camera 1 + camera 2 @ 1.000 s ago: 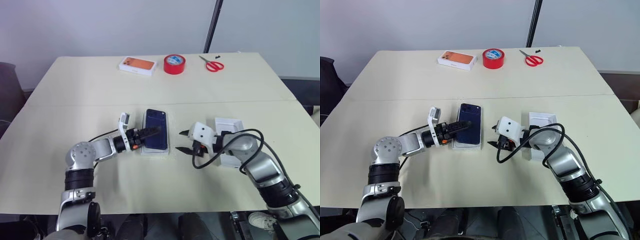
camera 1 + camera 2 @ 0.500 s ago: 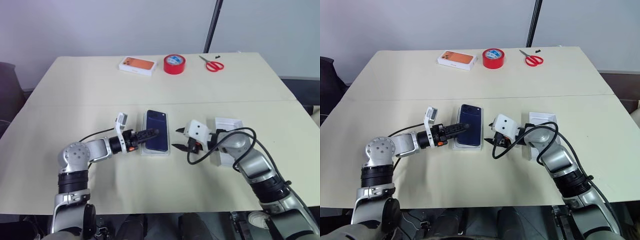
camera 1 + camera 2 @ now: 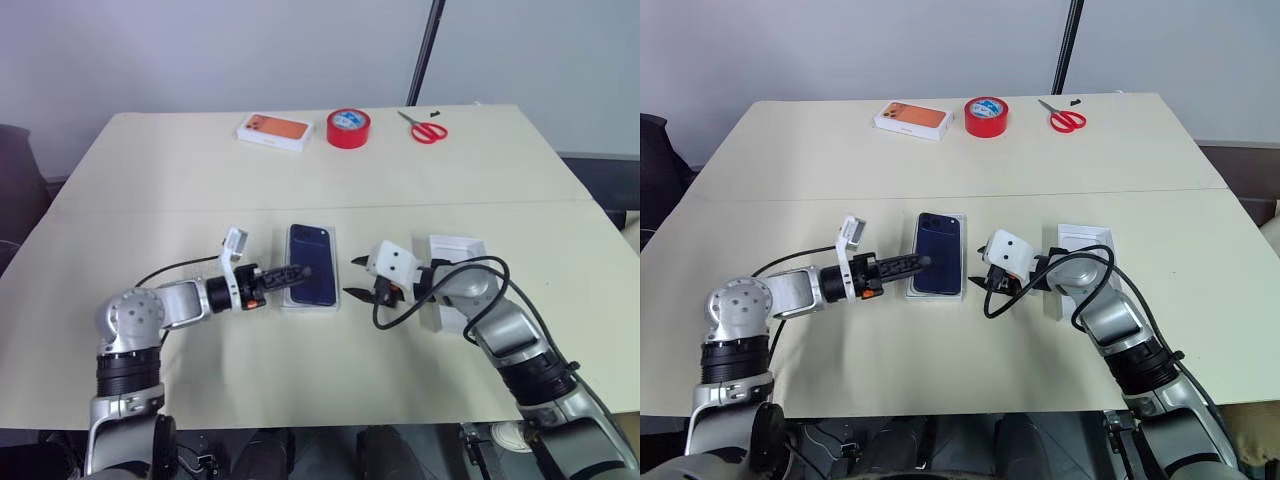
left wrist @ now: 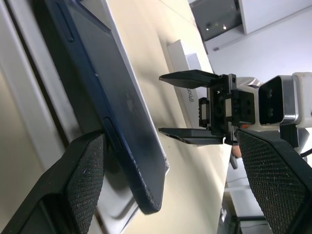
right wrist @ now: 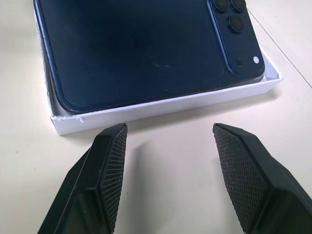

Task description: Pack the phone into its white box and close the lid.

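A pale counter stands before a grey wall. The phone lies back-up in the white box at the counter's middle, its long axis running twelve to six, camera cluster at twelve. It looks not fully seated — in the left wrist view one edge rides on the rim. The left hand reaches in from nine o'clock, fingers spread wide, tips over the phone's near edge, gripping nothing. The right hand waits at three o'clock just beside the box, partly open and empty. The lid lies further toward three, behind the right arm, so that arm is nearer to it.
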`<control>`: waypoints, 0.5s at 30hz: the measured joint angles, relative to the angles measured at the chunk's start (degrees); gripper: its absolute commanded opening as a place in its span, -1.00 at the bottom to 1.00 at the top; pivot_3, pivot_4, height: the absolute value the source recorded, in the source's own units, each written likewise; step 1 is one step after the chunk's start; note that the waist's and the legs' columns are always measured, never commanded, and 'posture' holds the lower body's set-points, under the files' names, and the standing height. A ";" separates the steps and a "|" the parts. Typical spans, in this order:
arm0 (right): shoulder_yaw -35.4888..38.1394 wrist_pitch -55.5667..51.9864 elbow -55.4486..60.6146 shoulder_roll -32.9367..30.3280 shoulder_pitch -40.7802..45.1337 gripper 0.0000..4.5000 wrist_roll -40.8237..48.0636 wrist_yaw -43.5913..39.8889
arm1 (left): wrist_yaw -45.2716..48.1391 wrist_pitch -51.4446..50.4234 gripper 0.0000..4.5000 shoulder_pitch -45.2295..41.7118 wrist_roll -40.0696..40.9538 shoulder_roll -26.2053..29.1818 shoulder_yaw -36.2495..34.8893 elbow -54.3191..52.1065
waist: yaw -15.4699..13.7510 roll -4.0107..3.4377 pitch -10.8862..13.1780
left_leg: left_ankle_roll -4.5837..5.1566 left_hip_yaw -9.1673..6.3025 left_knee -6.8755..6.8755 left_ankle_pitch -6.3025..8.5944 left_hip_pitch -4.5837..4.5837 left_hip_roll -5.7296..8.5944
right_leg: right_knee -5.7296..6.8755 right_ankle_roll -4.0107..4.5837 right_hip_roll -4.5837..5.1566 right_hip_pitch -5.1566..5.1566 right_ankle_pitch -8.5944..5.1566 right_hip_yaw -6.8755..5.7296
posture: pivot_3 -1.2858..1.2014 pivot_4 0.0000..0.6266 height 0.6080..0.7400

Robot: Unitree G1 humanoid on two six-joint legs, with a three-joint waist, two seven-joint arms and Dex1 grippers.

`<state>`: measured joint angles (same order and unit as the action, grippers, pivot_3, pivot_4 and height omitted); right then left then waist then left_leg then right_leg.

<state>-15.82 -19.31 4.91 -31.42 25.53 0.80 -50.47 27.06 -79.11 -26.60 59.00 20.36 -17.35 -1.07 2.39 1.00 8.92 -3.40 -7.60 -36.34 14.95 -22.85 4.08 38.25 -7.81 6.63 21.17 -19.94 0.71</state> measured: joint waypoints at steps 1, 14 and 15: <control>-0.05 0.00 0.00 0.06 0.00 0.31 -0.01 0.03 | 0.00 0.00 0.91 -0.03 0.01 0.13 -0.15 0.04 | -0.01 0.00 0.00 | 0.00 0.00 0.00 0.00 0.00 0.00 | 0.00 0.00 0.00 0.00 0.00 0.00 | 0.03 -0.52 1.00; -0.60 0.04 0.00 0.11 -0.10 0.31 -0.06 0.13 | -0.05 -0.23 0.91 -0.62 0.38 1.53 -1.35 0.36 | -0.01 0.00 0.00 | 0.00 0.00 0.00 0.00 0.00 0.00 | 0.00 0.00 0.02 0.01 0.00 0.00 | 0.03 -0.52 1.00; -0.60 0.03 0.00 0.11 -0.14 0.31 -0.05 0.22 | -0.24 -0.32 0.91 -0.66 0.38 1.09 -1.21 0.35 | -0.02 0.00 0.00 | 0.00 0.00 -0.01 0.00 -0.01 0.01 | 0.00 0.00 0.02 0.01 0.00 0.00 | 0.03 -0.52 1.00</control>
<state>-16.41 -19.28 4.92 -31.31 25.38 0.75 -50.25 26.82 -79.43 -27.26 59.37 21.45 -18.56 -0.73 2.37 1.00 8.92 -3.40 -7.60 -36.34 14.95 -22.86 4.09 38.25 -7.81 6.65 21.18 -19.94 0.71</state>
